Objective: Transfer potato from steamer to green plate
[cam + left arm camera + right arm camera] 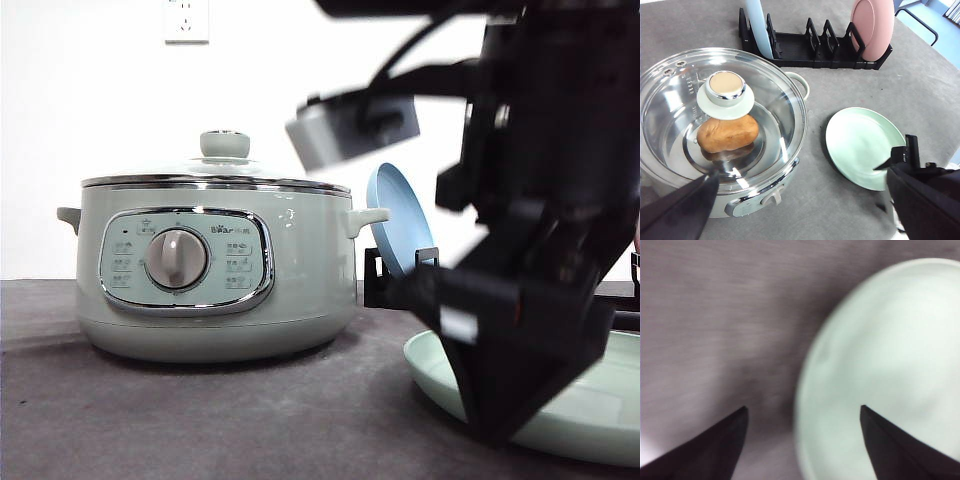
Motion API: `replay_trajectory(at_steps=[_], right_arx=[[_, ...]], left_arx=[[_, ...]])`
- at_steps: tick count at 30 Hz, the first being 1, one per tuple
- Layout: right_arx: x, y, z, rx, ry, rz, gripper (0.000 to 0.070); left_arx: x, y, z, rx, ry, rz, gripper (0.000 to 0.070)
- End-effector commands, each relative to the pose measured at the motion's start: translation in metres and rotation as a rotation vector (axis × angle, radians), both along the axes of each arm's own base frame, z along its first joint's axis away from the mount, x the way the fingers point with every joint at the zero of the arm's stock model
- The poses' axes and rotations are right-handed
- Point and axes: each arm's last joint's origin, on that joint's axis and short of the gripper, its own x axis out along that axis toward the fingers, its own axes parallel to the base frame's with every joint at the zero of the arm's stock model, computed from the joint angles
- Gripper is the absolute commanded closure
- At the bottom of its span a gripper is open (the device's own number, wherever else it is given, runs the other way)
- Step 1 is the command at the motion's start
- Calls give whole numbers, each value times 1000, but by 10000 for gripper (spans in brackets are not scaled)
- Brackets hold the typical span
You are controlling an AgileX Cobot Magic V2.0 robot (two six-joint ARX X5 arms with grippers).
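My right claw [802,440] hangs low over the table [715,315], jaws spread wide and holding nothing, just at the near rim of the green plate [890,365]. In the front view that arm is a dark bulk standing over the plate [600,420]. My left claw [800,200] hovers above the steamer [765,200], also spread wide and empty, looking down through the glass.

The potato [727,133] lies inside the steamer, on the bottom, under the lid [775,100], which is seated with its knob [726,87] upright in the middle. So nothing can be lifted out yet: I judge the step in hand is taking the lid off.

To do it well, I should bring the left claw straight down over the knob, close squarely on its neck above the flared base, and raise it level so the glass rim does not catch the chrome edge. The lid needs a resting place away from the plate, which sits beside the steamer and must stay free. Beyond them stands a rack [815,47] with a blue plate [760,25] and a pink plate [872,27]; I should keep clear of it.
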Motion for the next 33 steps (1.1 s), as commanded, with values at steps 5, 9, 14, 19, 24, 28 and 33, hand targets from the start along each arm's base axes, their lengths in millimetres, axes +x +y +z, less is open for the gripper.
replay_trajectory(at_steps=[5,9,14,19,24,28,33], right_arx=[[1,-1,36,225,110,13,233],[6,-12,61,395,221,38,233],[13,-33,89,599,278,49,233],[18,-59,114,772,216,36,233],[18,-90,136,901,101,-3,233],[14,-116,148,953,-13,-62,233],[3,-144,154,953,-108,-144,233]], left_arx=[[1,-1,6,-7,-24,-10,0],[1,-1,6,-7,-24,-10,0],[1,-1,6,-7,-24,-10,0],[0,-1,6,-6,-20,-10,0],[0,-1,5,-4,-15,-10,0],[-1,-1,4,1,0,-10,0],[-1,-1,4,2,2,-10,0]])
